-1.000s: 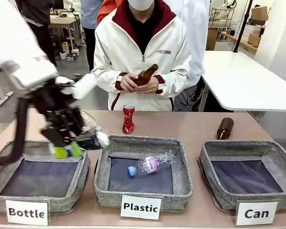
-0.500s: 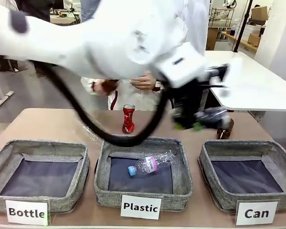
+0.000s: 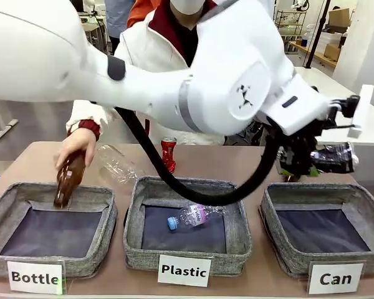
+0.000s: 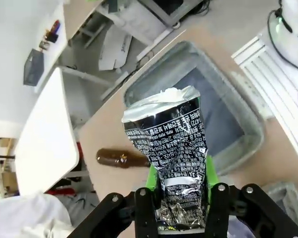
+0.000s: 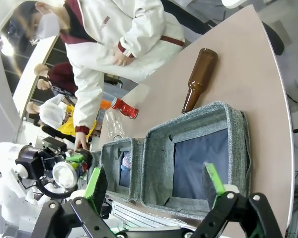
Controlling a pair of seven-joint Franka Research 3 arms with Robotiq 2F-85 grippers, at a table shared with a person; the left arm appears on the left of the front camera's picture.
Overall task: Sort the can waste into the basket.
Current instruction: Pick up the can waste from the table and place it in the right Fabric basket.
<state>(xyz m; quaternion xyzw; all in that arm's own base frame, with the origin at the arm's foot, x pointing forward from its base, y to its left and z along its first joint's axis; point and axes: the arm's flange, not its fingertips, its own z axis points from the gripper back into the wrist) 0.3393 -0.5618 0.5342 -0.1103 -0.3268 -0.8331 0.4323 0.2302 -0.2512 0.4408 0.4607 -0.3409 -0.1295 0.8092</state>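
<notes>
Left gripper point(image 3: 299, 167) is clamped on the dark can point(image 4: 171, 134). The arm is slung across the bench point(image 3: 218, 162) to its right end. The can is held sideways above the far rim of the Can basket point(image 3: 290, 265), presumably staged for a drop. My read: it needs to come nearer over the lining before release.

Sweep from the left:
- Bottle basket point(image 3: 87, 261): person's hand point(image 3: 78, 142) is lowering a brown bottle point(image 3: 67, 180) neck-down into it. They're doing the glass while the arm does cans.
- Clear bottle point(image 3: 118, 165) lies on the bench behind the baskets, unsorted.
- Red can point(image 3: 168, 154) stands upright mid-bench, also behind the baskets. Likely the next pick.
- Plastic basket point(image 3: 137, 258) holds one crushed bottle point(image 3: 196, 215).
- Can basket: dark lining bare, label facing the robot.
- Second brown bottle point(image 5: 198, 79) lies on its side just beyond the Can basket.
- Right gripper point(image 5: 154, 183): jaws wide apart, nothing between them, looking at the Can basket from the side.

Dark can: crumpled, black with dense white print, silver shoulder, dented top. Green pads point(image 4: 151, 176) pinch it near the base, so most of the body sticks out past them.
</notes>
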